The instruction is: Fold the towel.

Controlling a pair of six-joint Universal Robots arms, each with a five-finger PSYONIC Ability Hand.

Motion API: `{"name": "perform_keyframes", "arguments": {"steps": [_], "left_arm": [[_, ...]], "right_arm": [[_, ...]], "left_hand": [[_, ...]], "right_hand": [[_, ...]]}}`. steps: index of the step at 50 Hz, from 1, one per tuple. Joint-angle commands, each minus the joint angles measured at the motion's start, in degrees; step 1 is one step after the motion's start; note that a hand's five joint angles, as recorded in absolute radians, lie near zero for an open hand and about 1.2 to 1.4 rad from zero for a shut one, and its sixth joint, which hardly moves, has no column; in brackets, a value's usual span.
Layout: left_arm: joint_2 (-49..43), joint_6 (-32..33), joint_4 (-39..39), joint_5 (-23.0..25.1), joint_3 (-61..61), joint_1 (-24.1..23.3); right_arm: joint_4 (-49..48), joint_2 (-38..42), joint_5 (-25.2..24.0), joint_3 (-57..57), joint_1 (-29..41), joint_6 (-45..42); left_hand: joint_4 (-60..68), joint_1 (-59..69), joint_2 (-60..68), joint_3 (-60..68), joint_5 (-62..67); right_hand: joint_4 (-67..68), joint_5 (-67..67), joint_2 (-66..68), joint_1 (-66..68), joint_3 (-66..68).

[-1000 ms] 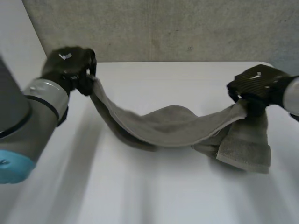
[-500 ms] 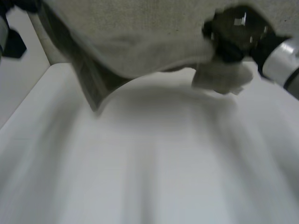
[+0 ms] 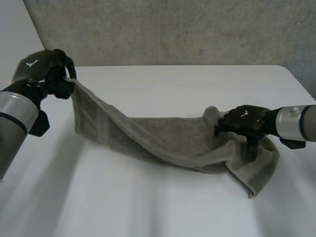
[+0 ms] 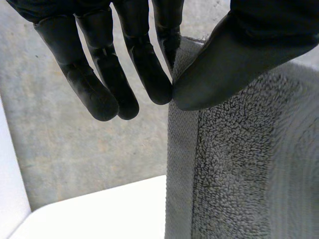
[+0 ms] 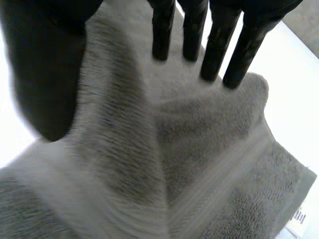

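White table, grey rough wall behind it

Towel: grey terry, strung between the two hands. Its left end is lifted off the table; from there it slopes down, and the middle and right part lie on the tabletop in long loose folds. The right end is bunched, with one flap spread toward the near right side and ending in a corner flat on the table.

Left hand: raised above the table's far left corner, grey left arm leading to it. In the left wrist view the thumb presses the towel's hemmed edge against one fingertip; the other fingers hang straight beside it, touching nothing. Reads as a pinch on the towel's end, at or near a corner. The cloth hangs straight down from the pinch.

Right hand: low, on the bunched right end, with a hump of cloth just beyond it toward the wall. In the right wrist view the fingers are straight and slightly apart, and the thumb is held well clear of them. A ridge of towel runs up between thumb and fingers, but nothing closes on it. Reads as spread and relaxed, over the cloth
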Motion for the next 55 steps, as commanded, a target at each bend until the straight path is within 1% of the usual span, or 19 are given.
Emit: {"name": "perform_keyframes", "arguments": {"steps": [1,3,4,6,9,11,12,14,17,18,21,23,24,27,35,40,45,52,55], "left_arm": [[-4.47,-0.12,1.14,-0.5,2.48,-1.81],[-6.05,-0.03,1.32,-0.59,3.79,-1.81],[-6.06,-0.03,1.32,-0.59,3.8,-1.81],[-6.85,-0.03,1.23,-0.68,4.5,-1.81],[-8.43,-0.03,1.23,-0.85,5.82,-1.81],[-10.35,-0.03,1.23,-1.73,7.22,-1.81],[-10.36,-0.03,1.23,-1.73,7.23,-1.81],[-12.29,-0.03,1.23,-2.78,8.54,-1.9],[-13.17,-0.03,1.23,-3.14,9.16,-1.81],[-14.13,-0.11,1.23,-3.57,9.68,-1.73],[-15.98,-0.12,1.15,-4.37,10.13,-1.46],[-16.16,-0.03,1.14,-4.46,9.87,-1.46],[-16.16,-0.03,1.32,-4.37,9.6,-1.38],[-16.16,-0.03,1.23,-4.37,9.16,-1.38],[-16.16,-0.03,1.23,-4.46,8.72,-1.38],[-16.16,0.06,1.41,-4.28,8.28,-1.38],[-16.43,0.06,1.76,-4.28,8.28,-1.46],[-16.69,0.06,2.2,-4.28,8.19,-1.46],[-16.87,0.06,2.46,-4.28,8.19,-1.55]], "right_arm": [[-9.05,1.38,6.53,0.87,3.2,6.91],[-13.08,-1.76,8.02,4.54,4.25,11.19],[-13.09,-1.78,8.03,4.56,4.26,11.22],[-17.47,-8.78,8.03,11.47,4.0,16.64],[-20.39,-12.24,8.12,15.37,3.91,19.48],[-26.25,-18.45,9.16,23.5,3.91,23.59],[-26.28,-18.48,9.17,23.54,3.91,23.61],[-30.48,-24.78,10.92,31.77,3.91,24.84],[-32.77,-29.45,12.42,38.54,3.91,24.67],[-32.78,-29.47,12.42,38.57,3.91,24.66],[-32.96,-34.46,12.25,47.59,1.9,23.88],[-33.13,-35.87,12.16,49.98,0.67,23.35],[-33.4,-37.19,11.9,52.26,-0.48,22.74],[-33.92,-38.0,11.37,55.35,-1.72,22.47],[-35.77,-37.12,8.91,58.96,-4.35,22.38],[-37.69,-36.33,8.21,59.32,-4.88,22.29],[-40.68,-32.12,8.9,58.88,-4.36,22.2],[-45.09,-27.71,9.7,58.0,-4.18,22.2],[-47.28,-25.69,11.19,57.56,-4.09,22.12]], "left_hand": [[-6.91,-2.11,-6.26,-8.6,-15.11],[-6.91,-2.11,-6.26,-8.6,-15.11],[-6.91,-2.11,-6.26,-8.6,-15.11],[-6.91,-2.11,-6.26,-8.6,-15.11],[-6.91,-2.11,-6.26,-8.6,-15.11],[-6.91,-2.11,-6.26,-8.6,-15.11],[-6.91,-2.11,-6.26,-8.6,-15.11],[-6.91,-2.11,-6.26,-8.6,-15.11],[-6.91,-2.11,-6.26,-8.6,-15.11],[-6.91,-2.11,-6.26,-8.6,-15.11],[-6.91,-2.11,-6.26,-8.6,-15.11],[-6.91,-2.11,-6.26,-8.6,-15.11],[-6.91,-2.11,-6.26,-8.6,-15.11],[-6.91,-2.11,-6.26,-8.6,-15.11],[-6.91,-2.11,-6.26,-8.6,-15.11],[-6.91,-2.11,-6.26,-8.6,-15.11],[-6.91,-2.11,-6.26,-8.6,-15.11],[-6.91,-2.11,-6.26,-8.6,-15.11],[-6.91,-2.11,-6.26,-8.6,-15.11]], "right_hand": [[-7.66,-5.73,-7.19,-7.38,-7.6],[-7.66,-5.73,-7.19,-7.38,-7.6],[-7.66,-5.73,-7.19,-7.38,-7.6],[-7.66,-5.73,-7.19,-7.38,-7.6],[-7.66,-5.73,-7.19,-7.38,-7.6],[-7.66,-5.73,-7.19,-7.38,-7.6],[-7.66,-5.73,-7.19,-7.38,-7.6],[-7.66,-5.73,-7.19,-7.38,-7.6],[-5.59,-3.66,-5.12,-5.31,-5.53],[-5.56,-3.63,-5.09,-5.28,-5.5],[3.99,5.92,4.46,4.26,4.05],[6.03,7.96,6.5,6.31,6.09],[11.88,13.81,12.35,12.16,11.94],[16.8,18.73,17.27,17.08,16.86],[21.18,23.11,21.65,21.46,21.24],[18.85,20.78,19.32,19.13,18.91],[15.81,17.74,16.28,16.09,15.87],[17.82,19.75,18.29,18.1,17.88],[19.5,21.43,19.98,19.78,19.56]]}}
